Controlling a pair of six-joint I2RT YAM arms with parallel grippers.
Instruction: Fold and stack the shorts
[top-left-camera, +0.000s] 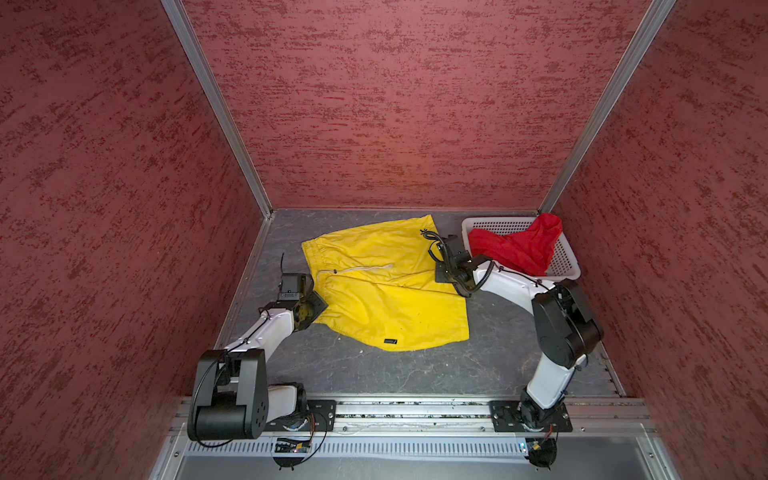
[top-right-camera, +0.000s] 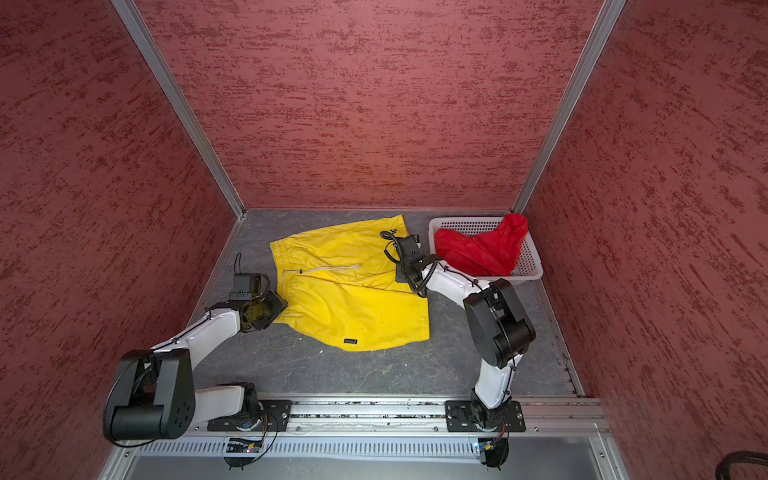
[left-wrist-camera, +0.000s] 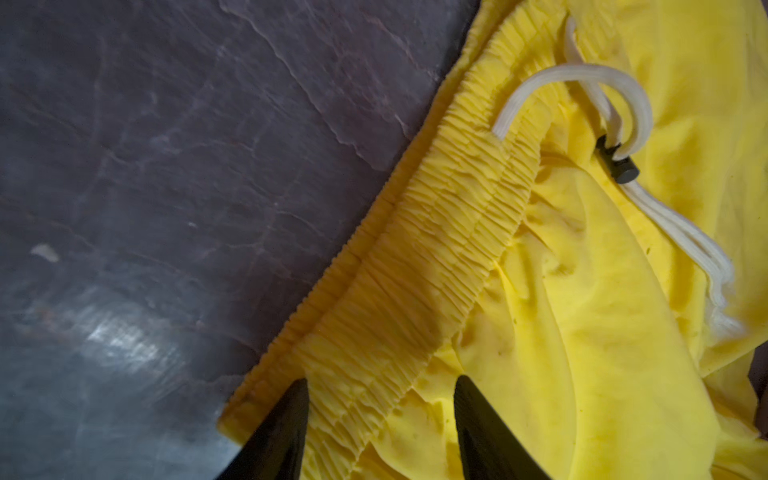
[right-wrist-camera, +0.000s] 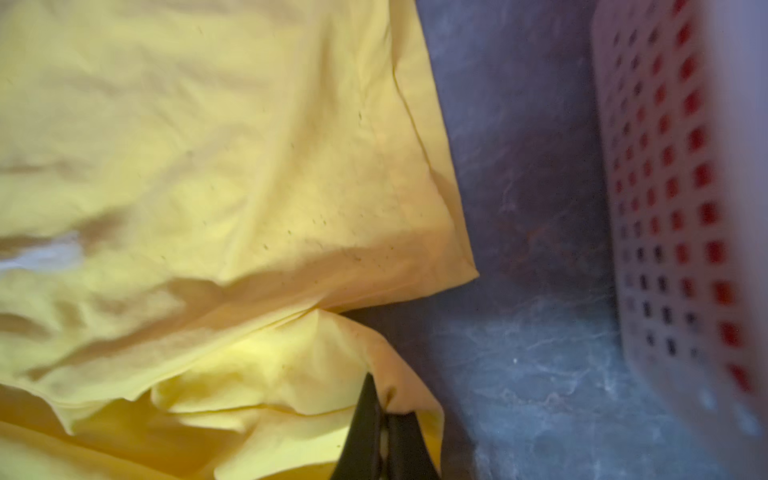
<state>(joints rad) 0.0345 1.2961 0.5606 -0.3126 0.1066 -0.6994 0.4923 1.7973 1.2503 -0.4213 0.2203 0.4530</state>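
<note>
Red textured walls (top-left-camera: 395, 104) close in three sides of my cell, and the dark slate table (top-left-camera: 374, 374) fills the floor of it. The yellow shorts (top-left-camera: 386, 299) are the largest thing on the table. In both top views they lie spread out near the middle, with the waistband towards my left arm and the two legs towards my right. They are mostly flat, with creases along the crotch.

The white basket (top-left-camera: 563, 259) sits in the far right corner, just beside the legs but apart from them. The red shorts (top-left-camera: 515, 247) are crumpled inside it, and one end pokes up over the far rim.

My left tool (left-wrist-camera: 380, 399) is at the waistband's near end. Its jaws stand apart and straddle the gathered elastic, with one fingertip (left-wrist-camera: 286, 419) on the band's outer edge and the other on the cloth inside.

My right tool (right-wrist-camera: 380, 432) is at the leg hems on the basket side. Its jaws are pressed together on a raised fold of the yellow shorts, while the other leg's corner lies flat on the table beyond it.

A white drawstring (left-wrist-camera: 573, 70) loops off the waistband through a small black toggle (left-wrist-camera: 621, 166). A dark label (top-left-camera: 390, 341) sits near the hem of the near leg
</note>
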